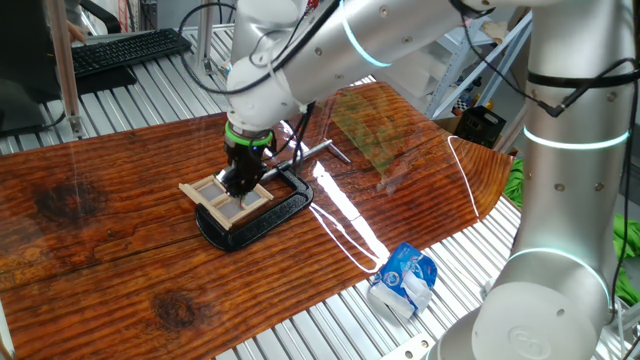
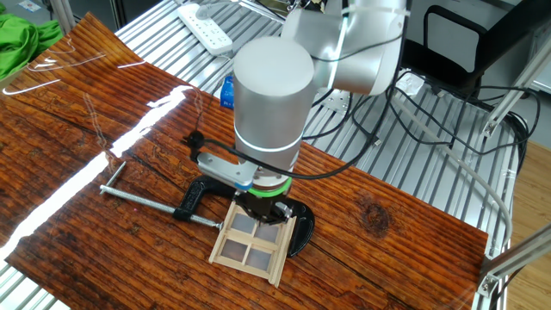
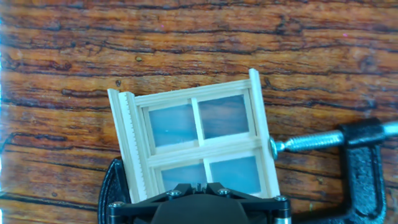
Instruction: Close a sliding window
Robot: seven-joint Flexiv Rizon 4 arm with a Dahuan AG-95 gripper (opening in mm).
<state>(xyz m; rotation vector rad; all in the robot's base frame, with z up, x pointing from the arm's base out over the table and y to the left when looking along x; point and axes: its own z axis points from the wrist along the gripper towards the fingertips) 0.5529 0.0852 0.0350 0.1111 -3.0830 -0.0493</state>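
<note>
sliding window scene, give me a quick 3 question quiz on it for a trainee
1. True or false: the black C-clamp presses its screw against the side of the sliding window.
2. Where is the gripper? A) directly over the window B) off the table C) beside the white power strip
3. Fill in: the window lies on a ____ tabletop.

Key: 1 true; 2 A; 3 wooden. The fingertips are hidden in the hand view, so a grip cannot be confirmed.
</note>
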